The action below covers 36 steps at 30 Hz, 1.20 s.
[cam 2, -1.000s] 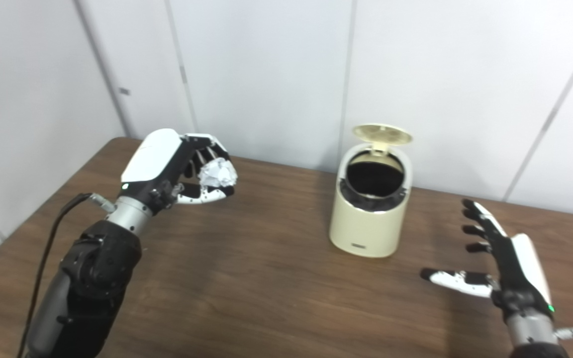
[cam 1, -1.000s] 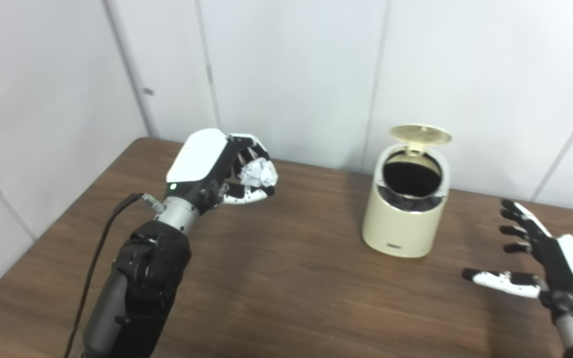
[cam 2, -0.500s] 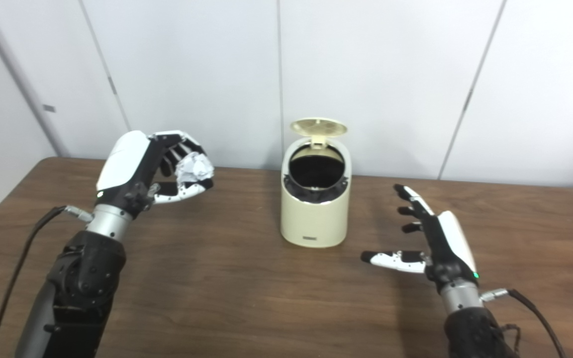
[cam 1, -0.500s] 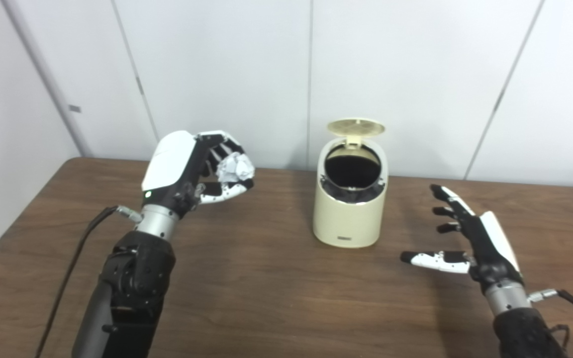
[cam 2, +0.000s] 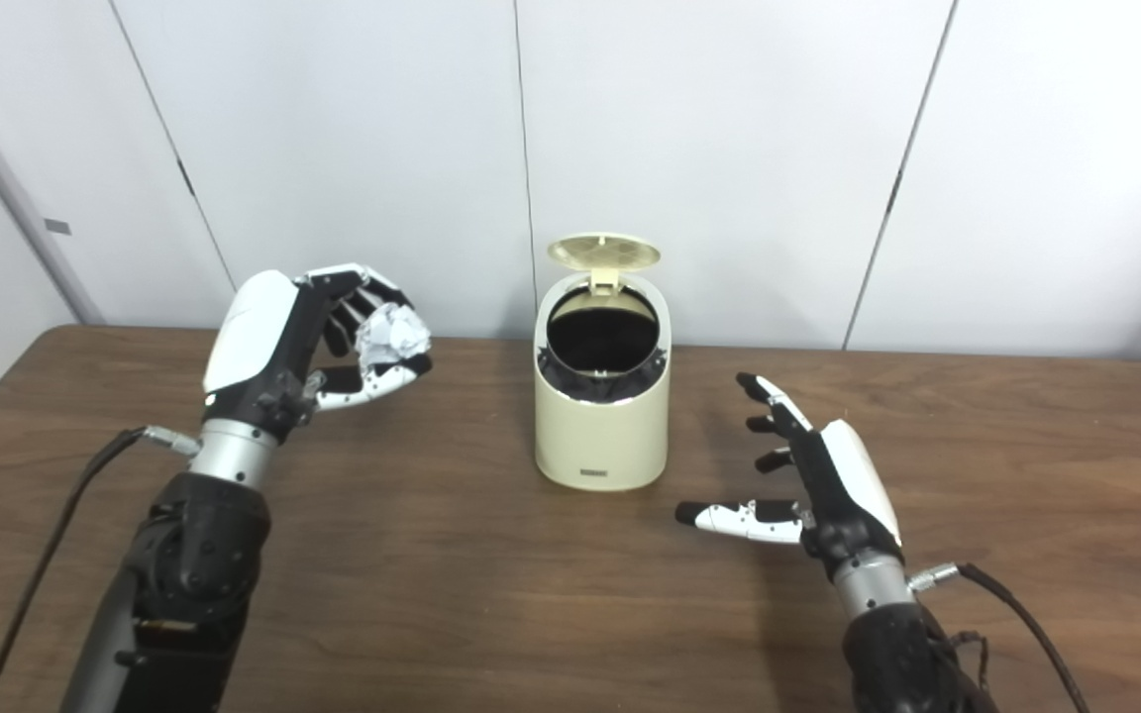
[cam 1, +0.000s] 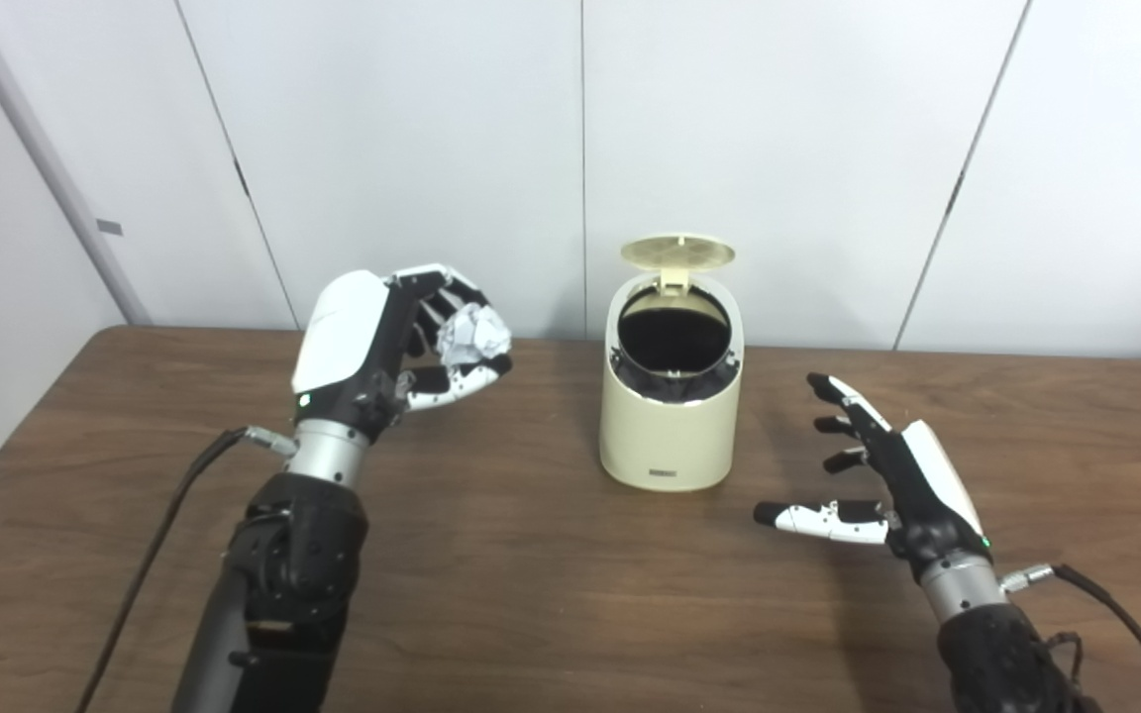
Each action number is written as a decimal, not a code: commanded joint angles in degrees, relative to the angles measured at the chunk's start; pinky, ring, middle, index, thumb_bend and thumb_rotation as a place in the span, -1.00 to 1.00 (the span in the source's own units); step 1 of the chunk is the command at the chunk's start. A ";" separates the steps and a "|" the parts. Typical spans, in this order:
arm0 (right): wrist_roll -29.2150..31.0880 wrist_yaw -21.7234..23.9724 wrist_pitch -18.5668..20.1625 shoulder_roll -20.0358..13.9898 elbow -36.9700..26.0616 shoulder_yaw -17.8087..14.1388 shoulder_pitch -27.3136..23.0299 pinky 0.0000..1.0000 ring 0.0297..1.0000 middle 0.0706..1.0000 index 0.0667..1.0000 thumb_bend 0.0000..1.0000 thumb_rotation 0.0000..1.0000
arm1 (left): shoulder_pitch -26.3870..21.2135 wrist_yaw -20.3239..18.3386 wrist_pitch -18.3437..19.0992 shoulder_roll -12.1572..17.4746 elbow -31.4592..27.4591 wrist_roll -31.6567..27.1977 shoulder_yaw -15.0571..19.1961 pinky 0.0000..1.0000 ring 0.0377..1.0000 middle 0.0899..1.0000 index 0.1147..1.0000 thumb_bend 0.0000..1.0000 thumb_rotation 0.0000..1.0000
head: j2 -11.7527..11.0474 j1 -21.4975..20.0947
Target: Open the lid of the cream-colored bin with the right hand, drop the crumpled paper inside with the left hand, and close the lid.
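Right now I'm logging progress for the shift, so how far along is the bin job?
Opening looks done: the lid stands up over the cream-colored bin. In hand: the left hand grips the crumpled paper, off to the bin's left. The right hand waits open beside the bin. Left: the drop and closing the lid.

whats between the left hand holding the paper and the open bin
Nothing: only bare table separates the left hand, shut on the crumpled paper, from the bin, in both eye views.

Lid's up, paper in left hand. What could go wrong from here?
1. The crumpled paper is well left of the bin; released early, it likely lands on the table.
2. The left hand could bump the upright lid.
3. The open right hand waits apart, bracing nothing.
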 commanded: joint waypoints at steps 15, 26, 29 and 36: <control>0.33 -1.66 -2.90 0.35 -0.71 -0.16 -1.74 0.26 0.61 0.79 0.78 0.60 -0.56 | -7.05 2.96 -3.63 -1.46 3.08 -1.01 -2.88 -0.38 -0.30 -0.16 -0.04 -0.01 -1.00 | -0.62 -0.49; -0.20 -2.26 -2.66 0.67 -0.31 -0.04 -2.16 0.23 0.60 0.80 0.78 0.60 -0.54 | -10.57 3.57 -3.82 -1.91 5.94 0.29 -5.36 -0.37 -0.28 -0.17 -0.04 0.00 -1.00 | -0.90 -0.90; -0.10 -2.44 -2.67 0.78 -0.32 0.01 -2.17 0.23 0.61 0.80 0.78 0.60 -0.57 | -11.26 3.86 -4.13 -2.18 6.83 0.28 -5.72 -0.38 -0.29 -0.16 -0.03 0.00 -1.00 | -0.93 -1.04; -0.61 -2.57 -2.01 0.74 -0.45 0.23 -2.37 0.28 0.61 0.79 0.79 0.61 -0.49 | -12.30 3.90 -4.87 -3.62 8.32 -0.59 -6.29 -0.35 -0.27 -0.16 -0.04 0.00 -1.00 | -1.03 -1.29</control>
